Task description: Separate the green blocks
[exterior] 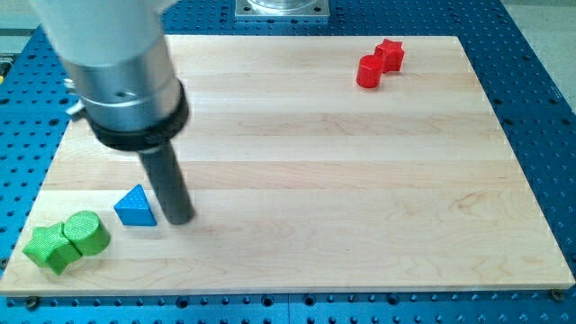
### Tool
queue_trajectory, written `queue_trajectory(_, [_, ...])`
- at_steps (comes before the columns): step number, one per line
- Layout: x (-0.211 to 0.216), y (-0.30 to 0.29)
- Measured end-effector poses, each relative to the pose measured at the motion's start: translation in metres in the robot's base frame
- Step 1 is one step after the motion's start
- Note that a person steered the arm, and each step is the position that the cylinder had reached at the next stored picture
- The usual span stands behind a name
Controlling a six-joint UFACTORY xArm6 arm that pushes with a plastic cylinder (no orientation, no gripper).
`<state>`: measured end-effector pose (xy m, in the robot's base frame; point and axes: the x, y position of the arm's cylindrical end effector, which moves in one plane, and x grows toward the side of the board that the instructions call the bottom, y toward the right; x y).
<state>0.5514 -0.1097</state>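
Observation:
Two green blocks lie touching at the view's bottom left: a green star-shaped block (49, 247) on the left and a green cylinder (86, 233) to its right. A blue triangular block (135, 207) sits just up and right of the cylinder. My tip (179, 219) rests on the board right beside the blue triangle, on its right, and well right of the green blocks. The rod rises up to the arm's wide grey end at the view's top left.
A red cylinder (369, 71) and a red star-shaped block (390, 54) touch each other near the view's top right. The wooden board (342, 180) lies on a blue perforated table. Its bottom-left corner is close to the green blocks.

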Motion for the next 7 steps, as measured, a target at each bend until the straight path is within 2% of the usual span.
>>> queue_trajectory(1, [0.067, -0.01])
queue_trajectory(2, [0.05, -0.053])
queue_trajectory(3, [0.062, -0.077])
queue_trajectory(5, [0.033, -0.081])
queue_trajectory(6, [0.067, -0.072])
queue_trajectory(7, [0.064, -0.098])
